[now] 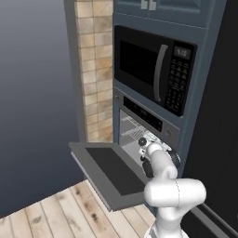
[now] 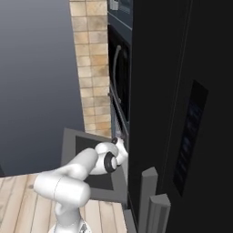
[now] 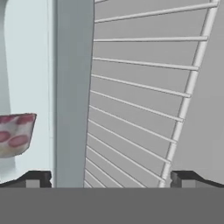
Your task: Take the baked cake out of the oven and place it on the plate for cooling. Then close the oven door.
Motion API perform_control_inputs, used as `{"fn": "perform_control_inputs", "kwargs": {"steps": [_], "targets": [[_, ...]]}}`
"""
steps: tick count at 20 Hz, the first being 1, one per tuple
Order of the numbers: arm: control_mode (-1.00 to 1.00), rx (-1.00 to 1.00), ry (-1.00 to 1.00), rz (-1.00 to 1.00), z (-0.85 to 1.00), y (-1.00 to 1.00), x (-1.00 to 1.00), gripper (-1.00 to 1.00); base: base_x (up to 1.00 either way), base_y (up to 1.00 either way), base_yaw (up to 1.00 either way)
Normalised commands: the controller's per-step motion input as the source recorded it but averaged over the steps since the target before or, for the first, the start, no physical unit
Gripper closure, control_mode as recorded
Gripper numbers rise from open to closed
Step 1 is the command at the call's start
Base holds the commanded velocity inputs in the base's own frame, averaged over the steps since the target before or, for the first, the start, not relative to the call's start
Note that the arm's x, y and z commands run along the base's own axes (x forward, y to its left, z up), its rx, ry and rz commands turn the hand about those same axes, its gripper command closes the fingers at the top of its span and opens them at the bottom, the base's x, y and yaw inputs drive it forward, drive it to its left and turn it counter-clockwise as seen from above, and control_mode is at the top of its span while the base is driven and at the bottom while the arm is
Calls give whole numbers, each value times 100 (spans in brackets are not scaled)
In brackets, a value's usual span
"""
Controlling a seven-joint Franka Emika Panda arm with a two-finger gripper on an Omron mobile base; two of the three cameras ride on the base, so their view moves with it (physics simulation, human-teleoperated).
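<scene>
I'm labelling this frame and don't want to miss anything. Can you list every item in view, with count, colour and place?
Oven: one, grey steel, black control strip, below the microwave.
Oven door: one, grey with dark glass, dropped open flat.
Wire rack: one, silver, inside the oven.
Baked cake: one, pale with red spots, at the left edge of the hand view.
Microwave: one, black, above the oven.
Tile strip: one, beige, left of the oven.
Floor: pale wood planks.
Hand: one, dark tips, open, inside the oven.
</scene>
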Motion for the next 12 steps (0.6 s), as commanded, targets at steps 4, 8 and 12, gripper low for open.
{"fn": "perform_control_inputs", "kwargs": {"steps": [4, 8, 12], "targets": [[-100, -10, 77, -11, -100, 97, 27, 100, 0, 0, 0], [-100, -15, 77, -14, -100, 100, 2, 100, 0, 0, 0], [-100, -18, 77, -17, -100, 100, -7, 100, 0, 0, 0]]}}
